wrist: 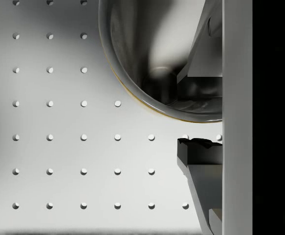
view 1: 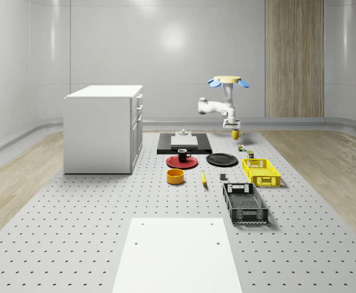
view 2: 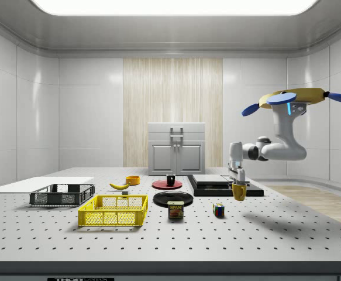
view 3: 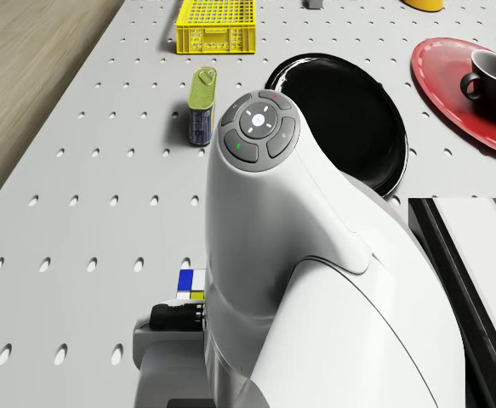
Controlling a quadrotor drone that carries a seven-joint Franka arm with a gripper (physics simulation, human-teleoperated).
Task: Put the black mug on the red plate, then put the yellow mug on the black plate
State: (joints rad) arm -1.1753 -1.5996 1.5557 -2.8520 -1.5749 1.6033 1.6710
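- Black mug (view 1: 183,155) stood upright on the red plate (view 1: 173,162), toward the middle of the perforated table (view 1: 74,232), just in front of the dark tray (view 1: 165,145).
- To that plate's right in the whole-scene view lay the black plate (view 1: 221,160), bare on the table.
- Yellow mug (view 1: 235,133) hung clear of the table surface, above the area behind and slightly right of the black plate, toward the table's far edge.
- The gripper (view 1: 234,126) pointed straight down and was clamped on the mug's wall; in the wrist view one finger (wrist: 201,44) sat inside the mug's bowl and the other finger (wrist: 201,161) outside the rim.
- The arm (view 2: 275,147) dropped from the drone's underside, bent at the elbow, ran level toward the side view's left, then turned down at the wrist.
- The drone (view 1: 228,80) hovered in the air above the table's far-right part, over the mug.
- Near the table's right edge stood the yellow crate (view 1: 261,171), with the black crate (view 1: 245,204) nearer the front.
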